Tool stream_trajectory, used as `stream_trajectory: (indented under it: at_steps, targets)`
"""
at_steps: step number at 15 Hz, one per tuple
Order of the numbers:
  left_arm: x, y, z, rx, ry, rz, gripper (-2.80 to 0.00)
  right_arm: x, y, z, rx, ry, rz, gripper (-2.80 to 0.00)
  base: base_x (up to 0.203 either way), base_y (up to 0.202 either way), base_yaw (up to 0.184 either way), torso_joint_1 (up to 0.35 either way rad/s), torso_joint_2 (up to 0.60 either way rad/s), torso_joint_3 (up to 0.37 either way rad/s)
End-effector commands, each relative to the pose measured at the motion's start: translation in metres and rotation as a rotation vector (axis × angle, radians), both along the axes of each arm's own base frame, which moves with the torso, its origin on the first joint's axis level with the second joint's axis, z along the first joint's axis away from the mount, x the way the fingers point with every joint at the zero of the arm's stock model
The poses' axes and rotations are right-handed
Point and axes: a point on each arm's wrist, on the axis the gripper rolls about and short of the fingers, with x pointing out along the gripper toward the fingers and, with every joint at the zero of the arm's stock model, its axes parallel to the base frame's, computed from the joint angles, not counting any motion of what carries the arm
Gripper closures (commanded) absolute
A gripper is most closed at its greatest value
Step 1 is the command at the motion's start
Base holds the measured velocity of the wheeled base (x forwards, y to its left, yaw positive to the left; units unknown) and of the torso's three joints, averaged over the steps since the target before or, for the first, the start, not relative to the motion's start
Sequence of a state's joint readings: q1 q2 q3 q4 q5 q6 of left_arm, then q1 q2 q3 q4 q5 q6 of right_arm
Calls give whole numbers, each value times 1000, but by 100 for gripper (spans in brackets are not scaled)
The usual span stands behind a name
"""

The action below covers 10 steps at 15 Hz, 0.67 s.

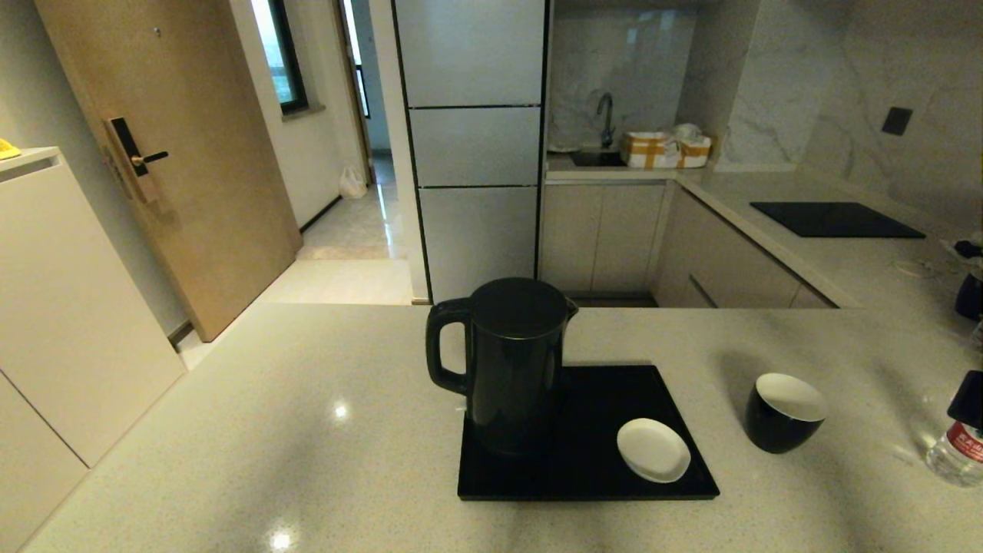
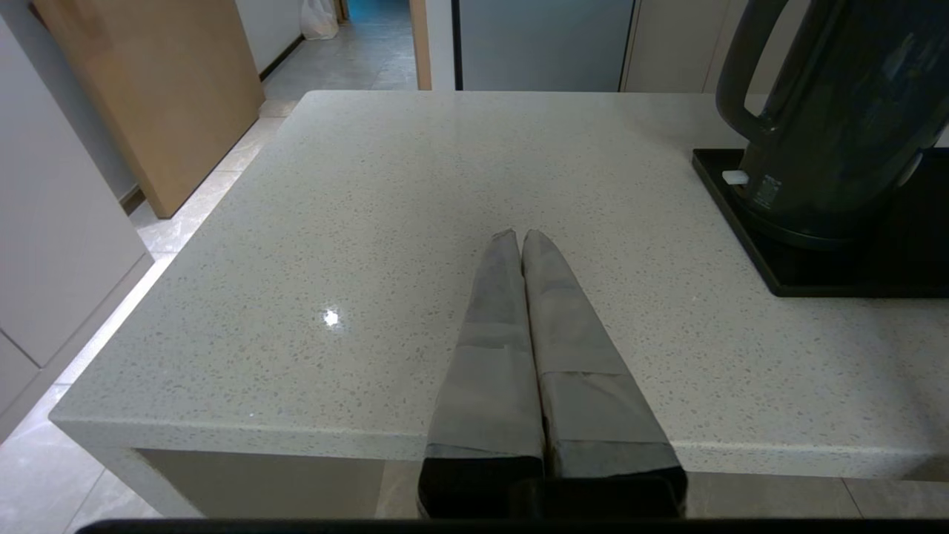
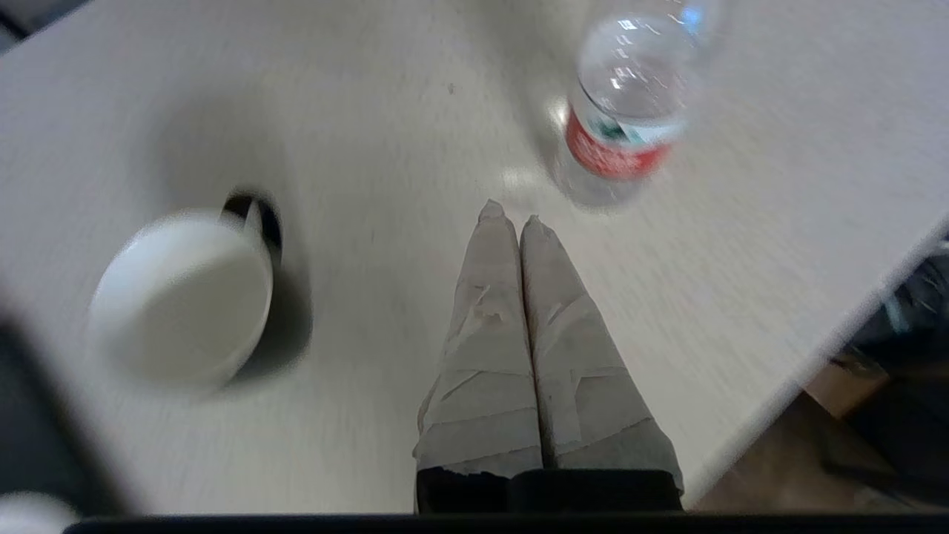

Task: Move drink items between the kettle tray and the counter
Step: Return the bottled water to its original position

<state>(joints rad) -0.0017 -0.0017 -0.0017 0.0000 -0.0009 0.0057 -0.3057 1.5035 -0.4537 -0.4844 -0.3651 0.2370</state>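
Note:
The tall black kettle (image 1: pixel 514 361) stands on the left part of the black kettle tray (image 1: pixel 599 476), handle pointing left. To the tray's right on the beige counter (image 1: pixel 269 430) sits the black cup with a white inside (image 1: pixel 783 411). The clear bottle with a red label (image 1: pixel 960 453) stands at the far right, its top hidden by a black shape. My right gripper (image 3: pixel 511 215) hovers shut and empty over the counter, between the cup (image 3: pixel 182 297) and the bottle (image 3: pixel 630 111). My left gripper (image 2: pixel 520 236) is shut and empty over bare counter, left of the kettle (image 2: pixel 838 111) and the tray (image 2: pixel 741 215).
A small white saucer (image 1: pixel 653 449) lies on the tray's right part. A black glass cooktop (image 1: pixel 837 219) is set into the far right worktop, with a dark item (image 1: pixel 969 296) near it. A sink and faucet (image 1: pixel 607 123) are at the back. The counter's edge runs close behind both grippers.

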Motion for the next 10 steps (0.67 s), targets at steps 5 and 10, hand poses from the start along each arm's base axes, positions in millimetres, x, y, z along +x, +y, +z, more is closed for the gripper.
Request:
stream_trajectory:
  at_steps: [5, 10]
  targets:
    - [0, 0, 0, 0, 0, 1, 0, 43, -32, -75, 3, 21, -89, -280, 0, 0, 0, 0, 0, 0]
    - [0, 0, 0, 0, 0, 0, 0, 45, -52, -88, -64, -70, -142, -280, 0, 0, 0, 0, 0, 0]
